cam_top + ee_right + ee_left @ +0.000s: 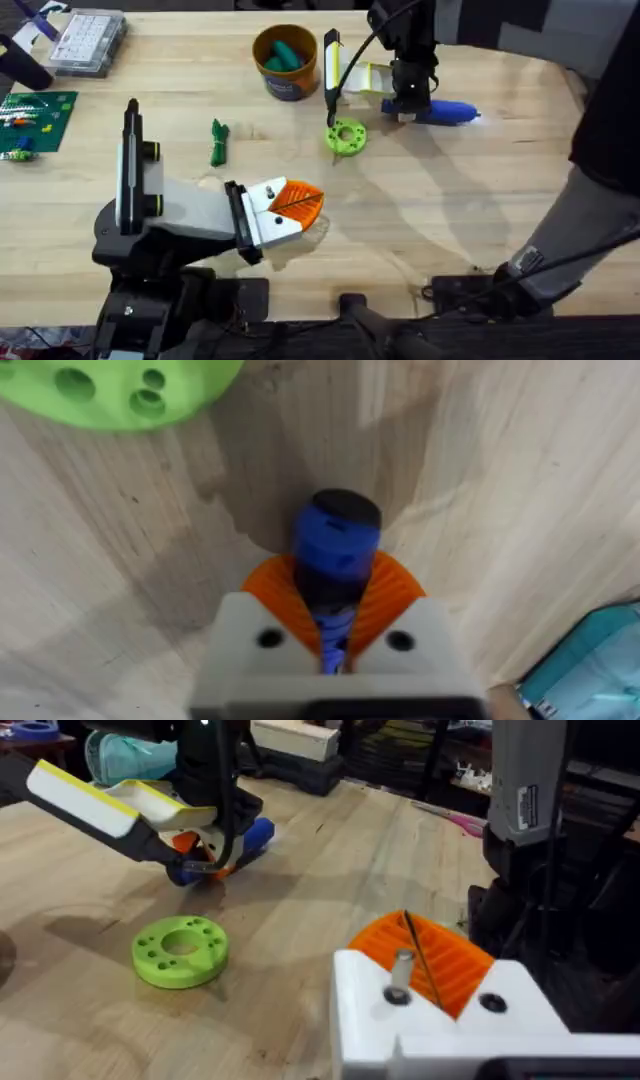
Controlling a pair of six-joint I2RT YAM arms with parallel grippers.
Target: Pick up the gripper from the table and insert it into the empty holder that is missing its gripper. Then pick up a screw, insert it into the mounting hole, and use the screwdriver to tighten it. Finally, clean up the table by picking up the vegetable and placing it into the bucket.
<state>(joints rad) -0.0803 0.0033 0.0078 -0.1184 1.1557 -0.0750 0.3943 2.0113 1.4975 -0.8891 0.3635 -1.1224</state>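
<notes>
Closest to the overhead camera, the left gripper [300, 205] lies low over the front middle of the wooden table [420, 230], its white fingers with orange ribbed pads pressed together and holding nothing. Its wrist view shows the same white block and ridged orange pads [440, 960] from behind, with a thin dark line running across the orange. Farther back and to the right, the right gripper [408, 105] points down from a black arm and is clamped on the screwdriver [445, 111], its orange pads [400, 585] hugging both sides of the barrel. That tool is a thick, smooth blue cylinder with a rounded black end cap, lying flat on the table; its long axis runs left to right, and most of the blue body sticks out to the right of the gripper. Just left of it sits a lime-green round disc [346, 137] with a central opening and small holes around it. Behind the disc, a yellow and black part of the right arm sits beside the bucket [285, 62], a round yellow-orange can with a blue band, holding a teal piece. Well to the left, the vegetable [218, 141], slim and dark green, lies on bare wood with its long axis running front to back.
</notes>
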